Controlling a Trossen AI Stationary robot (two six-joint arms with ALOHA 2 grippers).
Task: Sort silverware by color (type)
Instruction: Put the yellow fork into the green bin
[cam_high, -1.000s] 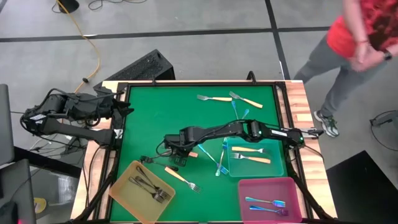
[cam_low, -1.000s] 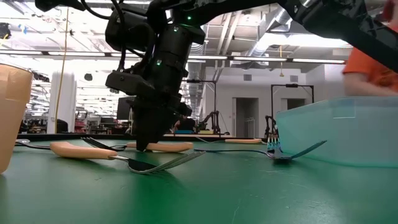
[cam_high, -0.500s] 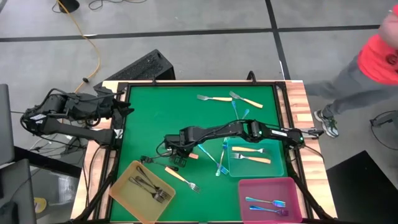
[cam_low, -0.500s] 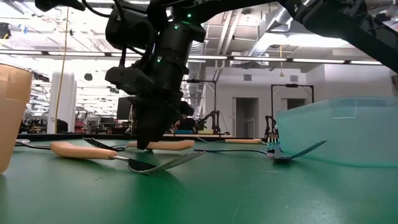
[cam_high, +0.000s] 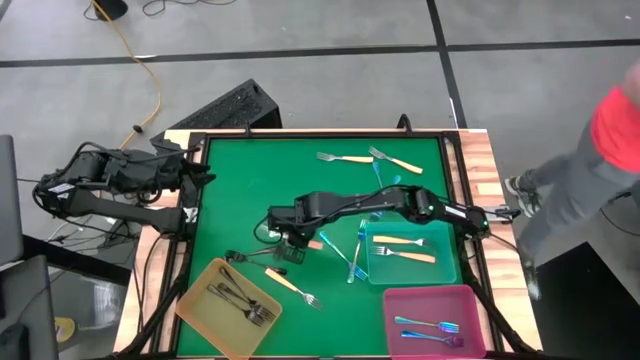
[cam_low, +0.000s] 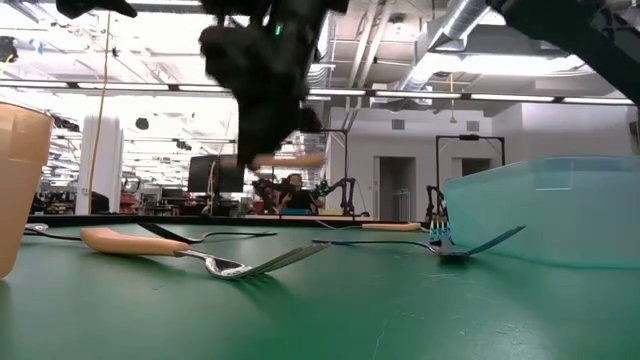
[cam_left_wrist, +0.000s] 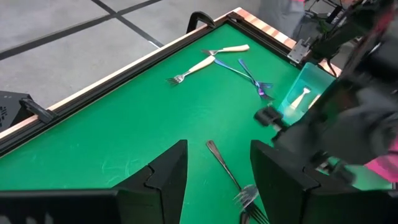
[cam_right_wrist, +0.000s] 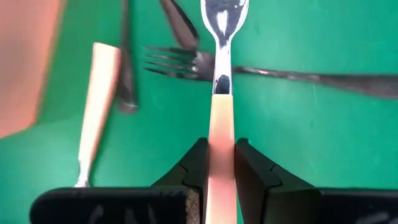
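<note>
My right gripper hangs above the middle of the green table, shut on a cream-handled fork. In the low view, the fork is well above the cloth. Below it on the table lie a dark-grey fork and another cream-handled fork. Two blue forks lean on the teal tray. My left gripper waits open at the table's left edge. My right gripper pinches the fork's cream handle between its two fingers. The fingers come steeply from above and lie across the handle. The fork is lifted clear of the table and sits about level, its metal end pointing away from the fingers.
The yellow tray at the near left holds dark-grey forks. The teal tray holds cream-handled ones, and the pink tray holds blue ones. More forks lie near the far edge. A person stands beyond the table's right side.
My right gripper has risen from the table with the cream-handled fork, which is now lifted clear of the table. The forks beneath it have stayed put. The person at the right has moved along the table's side.
</note>
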